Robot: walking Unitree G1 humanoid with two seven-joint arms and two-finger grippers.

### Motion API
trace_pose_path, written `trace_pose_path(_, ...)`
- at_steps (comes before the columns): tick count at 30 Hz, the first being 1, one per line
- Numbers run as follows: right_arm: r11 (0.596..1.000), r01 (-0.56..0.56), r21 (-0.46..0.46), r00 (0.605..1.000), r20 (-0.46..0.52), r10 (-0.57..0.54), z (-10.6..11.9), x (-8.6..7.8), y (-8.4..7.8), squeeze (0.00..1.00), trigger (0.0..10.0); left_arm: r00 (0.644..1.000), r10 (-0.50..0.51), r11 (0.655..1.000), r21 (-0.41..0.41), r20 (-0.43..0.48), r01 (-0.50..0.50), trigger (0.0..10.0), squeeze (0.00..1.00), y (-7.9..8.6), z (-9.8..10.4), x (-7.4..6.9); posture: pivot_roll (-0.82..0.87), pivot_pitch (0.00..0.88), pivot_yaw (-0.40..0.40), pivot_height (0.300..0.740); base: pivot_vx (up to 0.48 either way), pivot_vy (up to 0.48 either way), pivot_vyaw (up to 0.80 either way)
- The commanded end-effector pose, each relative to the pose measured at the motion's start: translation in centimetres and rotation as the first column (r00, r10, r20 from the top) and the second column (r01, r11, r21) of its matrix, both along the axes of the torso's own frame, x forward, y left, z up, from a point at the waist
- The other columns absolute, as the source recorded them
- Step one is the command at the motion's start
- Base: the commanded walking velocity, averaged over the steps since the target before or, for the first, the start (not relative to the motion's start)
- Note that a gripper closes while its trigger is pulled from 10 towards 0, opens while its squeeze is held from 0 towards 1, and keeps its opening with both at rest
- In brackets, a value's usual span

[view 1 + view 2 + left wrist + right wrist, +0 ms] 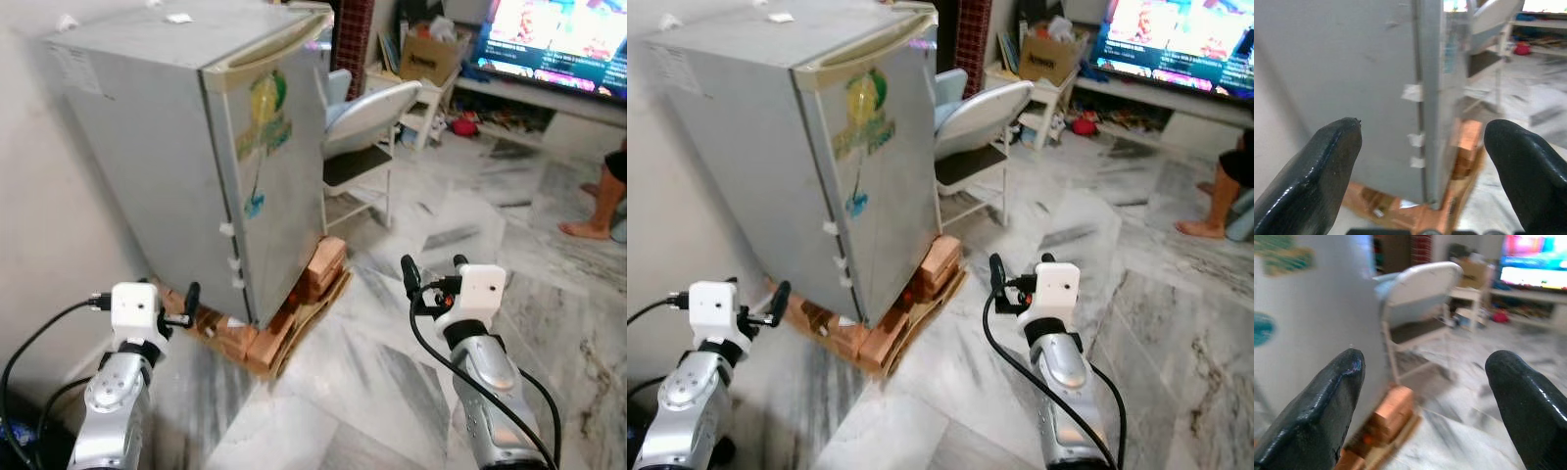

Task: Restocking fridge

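One small grey fridge [211, 147] stands upright against the wall on the marble floor [392, 392], its long axis vertical, its closed door facing out into the room toward the robot's right. A yellow-and-green sticker [266, 116] and a small blue one mark the door, and three scraps of white tape [231, 257] sit along the door's near edge. The fridge rests on a base of orange bricks [318, 269] laid over flattened cardboard [294, 338], which sticks out past the fridge's front corner.

One white folding chair [367, 122] stands just beside the fridge's far side. Beyond it, one television [558, 39] glows on a low white stand, with a cardboard box [431, 54] on a small table at the stand's left end. One person's bare leg [598, 206] rests on the floor at the right edge of the room.

Two silver arms reach forward. The left gripper [1422, 161] is raised near the fridge's lower side corner, fingers spread wide apart and holding nothing. The right gripper [1425, 396] is up over the open floor, well apart from the door, fingers likewise spread and empty.
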State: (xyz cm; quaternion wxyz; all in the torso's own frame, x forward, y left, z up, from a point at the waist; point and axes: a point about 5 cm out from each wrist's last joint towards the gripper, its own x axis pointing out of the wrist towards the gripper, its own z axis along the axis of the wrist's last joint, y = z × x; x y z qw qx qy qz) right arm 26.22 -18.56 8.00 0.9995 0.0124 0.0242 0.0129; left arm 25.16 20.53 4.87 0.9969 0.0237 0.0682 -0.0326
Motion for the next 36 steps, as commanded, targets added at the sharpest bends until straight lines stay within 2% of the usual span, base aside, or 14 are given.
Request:
trace_pose_path(1,1.0,-0.005,0.002,1.0,0.022,0.005,0.7,0.4,0.3,0.0,10.0,1.0,-0.001,1.0,0.019,0.011,0.001,10.0,0.0,0.3,0.4,0.2,0.01,0.0,-0.012,0.74,0.412,0.24,-0.8)
trace_pose_path(12,1.0,-0.023,0.005,0.999,0.024,0.023,0.9,0.6,0.8,0.0,10.0,1.0,-0.006,1.0,0.015,0.018,0.006,10.0,0.0,-0.1,0.3,0.1,0.01,0.0,-0.017,0.74,0.409,0.065,-0.8)
trace_pose_path(19,1.0,-0.027,0.001,0.999,0.02,0.027,0.8,0.5,0.9,0.0,10.0,1.0,-0.004,1.0,0.02,0.017,0.004,10.0,0.0,-0.1,0.2,0.0,0.0,0.0,-0.016,0.74,0.0,0.0,-0.8)
trace_pose_path(28,0.999,-0.032,-0.005,0.999,0.01,0.032,0.5,-0.1,1.0,0.0,10.0,1.0,0.018,0.999,0.034,0.001,-0.018,10.0,0.0,0.5,-0.2,-0.5,-0.01,0.0,-0.013,0.74,0.0,0.0,-0.09)
trace_pose_path(36,0.999,-0.033,-0.006,0.999,0.004,0.033,0.5,-0.2,1.0,0.0,10.0,0.999,0.046,0.997,0.063,-0.026,-0.044,10.0,0.0,1.9,-0.7,-1.5,-0.01,0.0,-0.006,0.74,0.0,0.0,0.0)
